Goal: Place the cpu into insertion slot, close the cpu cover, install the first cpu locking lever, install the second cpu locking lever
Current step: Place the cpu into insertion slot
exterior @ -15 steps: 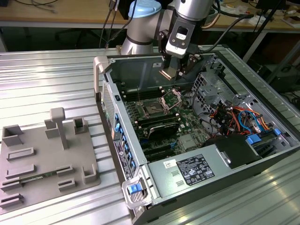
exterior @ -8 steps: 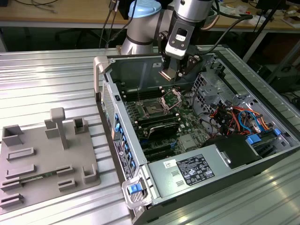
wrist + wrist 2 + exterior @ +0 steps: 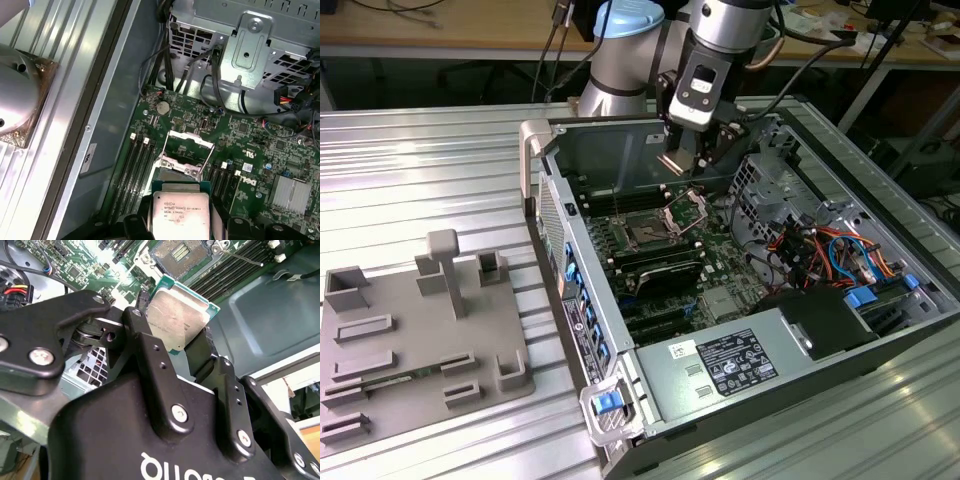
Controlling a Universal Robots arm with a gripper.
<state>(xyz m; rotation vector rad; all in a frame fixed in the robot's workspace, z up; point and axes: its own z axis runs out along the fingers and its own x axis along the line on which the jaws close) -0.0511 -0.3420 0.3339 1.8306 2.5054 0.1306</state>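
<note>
My gripper (image 3: 692, 165) hangs inside the open computer case, above the motherboard. It is shut on the cpu (image 3: 175, 315), a flat square chip with a silvery top and green rim, clamped between the two black fingers (image 3: 145, 340). In the first wrist view the cpu (image 3: 180, 212) is held a little short of the insertion slot (image 3: 172, 175). The slot's dark square with gold contacts (image 3: 182, 252) lies open on the board (image 3: 645, 235). The cpu cover (image 3: 185, 150), a hollow silvery frame, stands raised on its hinge at the slot's far side (image 3: 686, 210).
Black memory slots (image 3: 137, 170) flank the socket. A metal drive cage (image 3: 250, 50) with cables sits beyond it, and a grey heatsink chip (image 3: 287, 192) lies to one side. The power supply (image 3: 740, 365) fills the case's near end. A grey fixture tray (image 3: 420, 340) lies at the exterior view's left.
</note>
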